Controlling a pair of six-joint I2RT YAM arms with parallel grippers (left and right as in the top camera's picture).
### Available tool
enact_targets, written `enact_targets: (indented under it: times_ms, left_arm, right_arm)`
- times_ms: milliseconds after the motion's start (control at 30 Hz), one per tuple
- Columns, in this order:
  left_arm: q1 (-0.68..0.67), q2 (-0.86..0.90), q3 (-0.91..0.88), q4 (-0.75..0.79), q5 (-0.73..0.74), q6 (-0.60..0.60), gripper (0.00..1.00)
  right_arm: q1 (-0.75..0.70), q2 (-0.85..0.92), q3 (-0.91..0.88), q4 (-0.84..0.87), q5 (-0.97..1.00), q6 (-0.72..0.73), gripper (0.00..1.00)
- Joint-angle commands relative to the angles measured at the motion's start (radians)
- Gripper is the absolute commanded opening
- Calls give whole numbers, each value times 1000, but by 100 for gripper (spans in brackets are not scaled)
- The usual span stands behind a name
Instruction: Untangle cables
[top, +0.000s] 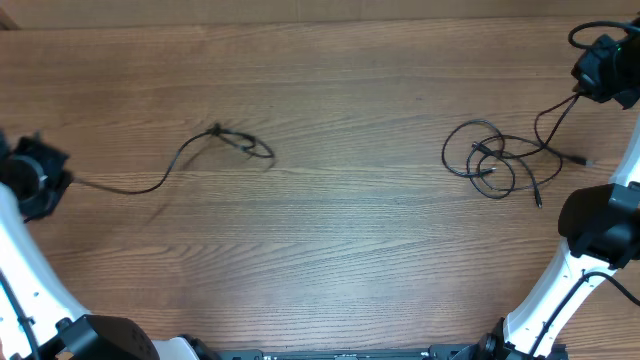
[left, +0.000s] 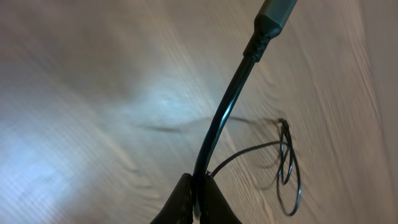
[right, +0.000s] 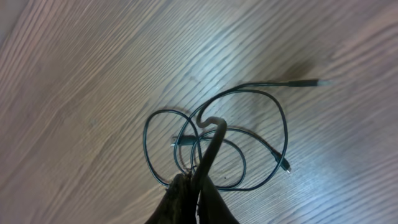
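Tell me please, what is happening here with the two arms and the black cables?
Two robot arms are working on thin black cables on a wooden table. The left gripper is shut on a single cable, which runs across the table to a small loop near the middle. The right gripper is shut on a strand that rises from a tangle of overlapping loops on the right side. The two groups lie well apart.

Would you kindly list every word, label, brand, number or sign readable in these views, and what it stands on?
None: no readable text appears on the brown wood-grain table, the thin black cable on the left, the looped thin black cables on the right, or the blurred grey plug end.
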Motion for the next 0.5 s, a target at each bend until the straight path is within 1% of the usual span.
enact_targets:
  times_ms: [0,67,100,133,167,200,333,400,467]
  left_arm:
    - [-103,0,-59,38,22,38,4]
    - [-159,9,-94,71,22,38,4]
    - [-183,16,-109,82,22,37,4]
    - [-208,26,-121,92,22,37,4]
    - [-233,39,-132,101,22,38,4]
    - [-255,50,-138,105,22,37,4]
    - [-335,114,-142,111,21,38,4]
    - [-365,142,-142,114,22,43,4]
    - [-399,170,-142,120,22,55,4]
  right_arm:
    - [5,5,-25,1,-66,-47,9]
    - [4,5,-49,1,-66,-47,15]
    - [4,5,-61,1,-66,-47,22]
    - [4,5,-72,1,-66,-47,34]
    - [4,5,-81,1,-67,-47,43]
    - [5,5,-89,2,-67,-47,57]
    - [5,5,-96,3,-67,-47,91]
    - [5,5,-96,2,-67,-47,98]
    - [5,5,-96,1,-67,-47,100]
